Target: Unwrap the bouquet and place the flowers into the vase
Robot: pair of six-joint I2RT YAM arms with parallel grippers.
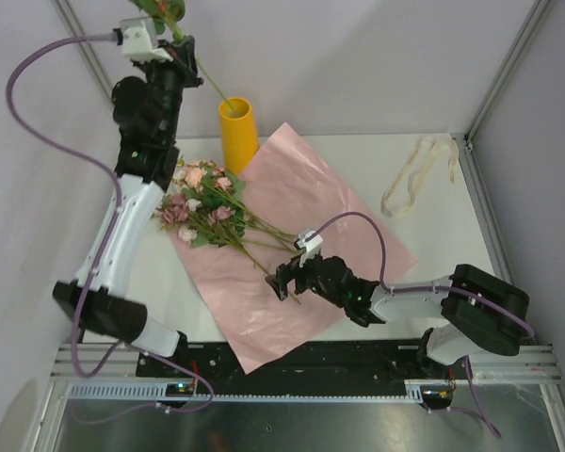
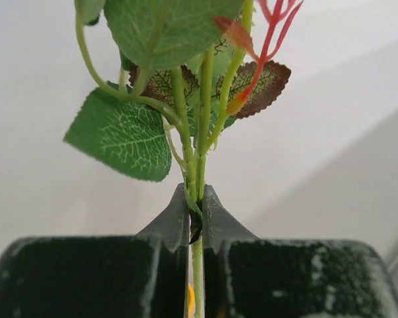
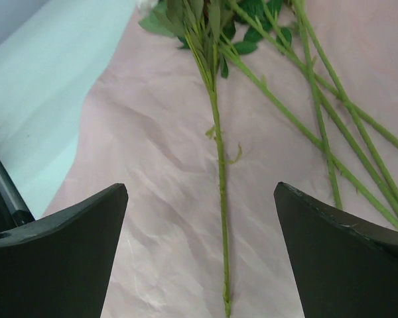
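Left pincer [image 2: 195, 215] grips a leafy stem [image 1: 212, 83] slanting down to the vase [image 1: 237, 137] mouth. Right pincer [image 3: 200, 192] gapes wide, a loose stem [image 3: 220, 199] running lengthwise between its jaws.

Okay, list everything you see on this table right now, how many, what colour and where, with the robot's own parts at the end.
tall yellow-orange cylinder vase: one, yellow-orange, upright at the table's far side, left of centre
pink paper sheet: one, pink, spread flat across the middle
loose roses on green stems: several, pink, peach and cream, lying on the sheet's left part near the vase
single leafy flower stem: one, green, held up above the vase, slanting down toward its mouth
cream ribbon: one, cream, loose at the far right
white table: one, white, under everything
left tool: shut on the single stem, raised high
right tool: open, low over the stems on the sheet
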